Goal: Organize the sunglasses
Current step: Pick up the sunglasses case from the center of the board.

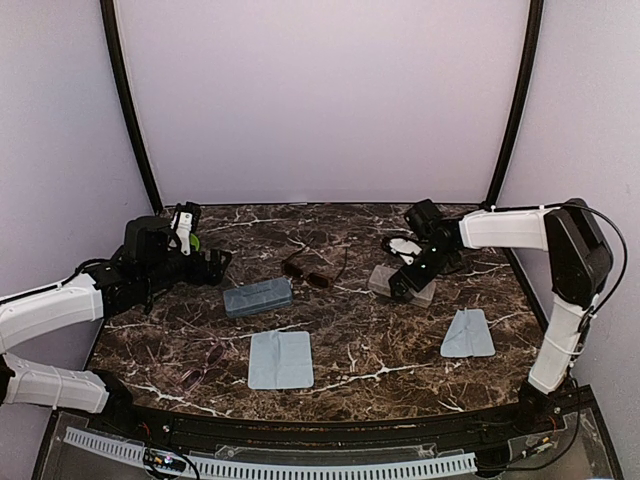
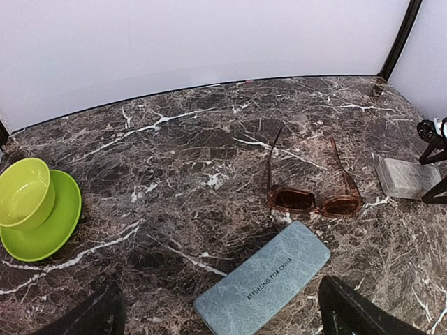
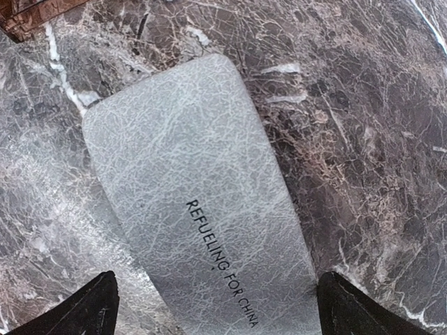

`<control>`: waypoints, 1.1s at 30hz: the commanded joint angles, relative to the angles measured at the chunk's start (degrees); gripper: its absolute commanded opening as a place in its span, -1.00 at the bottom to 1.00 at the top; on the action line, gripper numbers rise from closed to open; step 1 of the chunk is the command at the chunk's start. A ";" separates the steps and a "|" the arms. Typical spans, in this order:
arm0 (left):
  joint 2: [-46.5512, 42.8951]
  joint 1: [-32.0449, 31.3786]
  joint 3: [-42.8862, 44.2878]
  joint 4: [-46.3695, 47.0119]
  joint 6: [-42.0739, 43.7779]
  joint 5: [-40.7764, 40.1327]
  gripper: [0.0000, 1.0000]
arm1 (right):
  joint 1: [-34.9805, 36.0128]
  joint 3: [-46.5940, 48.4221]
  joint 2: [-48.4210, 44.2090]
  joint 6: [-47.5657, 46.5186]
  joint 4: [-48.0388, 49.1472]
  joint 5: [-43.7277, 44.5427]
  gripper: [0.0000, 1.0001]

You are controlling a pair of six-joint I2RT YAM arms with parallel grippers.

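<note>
The sunglasses with reddish-brown lenses [image 1: 310, 272] lie unfolded mid-table, also seen in the left wrist view [image 2: 314, 201]. A faint purple-tinted pair [image 1: 204, 365] lies near the front left. My left gripper [image 1: 218, 265] is open, with its fingers spread well above the table near the blue-grey case [image 2: 262, 279], which also shows in the top view [image 1: 257, 297]. My right gripper [image 1: 402, 283] is open just above the beige-grey case [image 3: 195, 202], fingers wide on either side of it and holding nothing.
Two light-blue cloths lie flat, one front centre [image 1: 280, 358] and one front right [image 1: 467, 333]. A green bowl [image 2: 24, 192] on a green plate [image 2: 49, 227] stands at the far left. The beige-grey case [image 2: 407, 178] lies right of the sunglasses.
</note>
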 commanded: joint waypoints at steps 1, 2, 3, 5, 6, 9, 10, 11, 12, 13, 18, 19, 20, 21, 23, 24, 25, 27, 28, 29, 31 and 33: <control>-0.48 -0.24 1.18 0.84 0.75 -0.05 0.96 | 0.40 1.02 1.15 -0.94 -0.48 2.07 1.00; -0.52 -0.22 1.25 0.69 0.71 -0.04 0.97 | 0.36 1.10 1.23 -0.98 -0.49 2.48 1.00; -0.60 -0.24 1.27 0.63 0.71 0.03 0.97 | 0.39 1.11 1.37 -0.98 -0.56 3.02 1.00; -0.70 -0.25 1.14 0.62 0.66 -0.06 0.97 | 0.40 1.11 1.49 -1.09 -0.37 4.69 1.00; -0.74 -0.31 1.14 0.70 0.59 -0.04 0.97 | 0.34 1.11 1.46 -1.06 -0.25 4.91 1.00; -0.76 -0.26 0.96 0.83 0.34 -0.04 0.96 | 0.34 1.23 1.66 -1.74 -0.12 4.27 1.00; -0.74 -0.24 0.84 0.88 0.29 0.00 0.97 | 0.37 1.37 1.98 -1.82 -0.30 4.44 1.00; -0.75 -0.30 0.82 0.84 0.19 -0.03 0.97 | 0.38 1.70 2.61 -1.81 -0.76 4.91 1.00; -0.78 -0.23 0.90 0.68 0.10 0.00 0.97 | 0.33 2.21 3.27 -1.88 -1.46 5.43 1.00; -0.85 -0.27 0.95 0.52 0.03 -0.08 0.97 | 0.32 2.84 4.00 -1.94 -2.18 5.84 0.99; -1.59 -0.28 0.52 0.68 -0.41 -1.45 0.97 | 0.36 4.83 5.57 -2.15 -4.33 4.82 0.92; -1.66 -0.28 0.40 0.85 -0.40 -1.64 0.97 | 0.40 4.92 5.61 -2.16 -4.52 4.41 0.90; -1.74 -0.27 0.31 1.07 -0.42 -1.70 0.97 | 0.43 5.11 5.68 -2.17 -4.79 3.93 0.88; -1.67 -0.37 0.32 1.24 -0.39 -1.74 0.97 | 0.61 5.27 5.70 -1.99 -5.13 3.38 0.85; -1.10 -0.33 0.76 1.21 -0.15 -0.99 0.96 | 1.40 5.45 5.49 -1.67 -5.41 2.88 0.80; -0.60 -0.29 1.41 0.86 -0.11 -0.82 0.96 | 1.86 5.37 5.23 -1.47 -5.39 2.56 0.76; -0.08 -0.29 1.84 0.31 -0.42 -0.77 0.96 | 2.42 5.34 4.95 -1.09 -5.41 2.32 0.74; 0.81 -0.36 2.38 -0.14 -0.48 -0.42 0.96 | 3.48 5.06 4.48 -0.55 -5.42 1.86 0.63; 1.02 -0.37 2.24 -0.09 -0.46 -0.07 0.96 | 4.06 4.67 4.02 -0.04 -5.20 1.78 0.58; 1.01 -0.38 1.93 0.25 -0.52 0.07 0.96 | 4.74 4.24 3.69 0.31 -4.93 1.74 0.52; 0.46 -0.31 1.06 1.42 -0.53 0.48 0.96 | 6.44 2.93 2.82 1.07 -4.20 2.02 0.41; -0.08 -0.37 0.46 1.91 -0.37 1.51 0.96 | 8.55 1.29 1.73 1.81 -3.16 2.44 0.28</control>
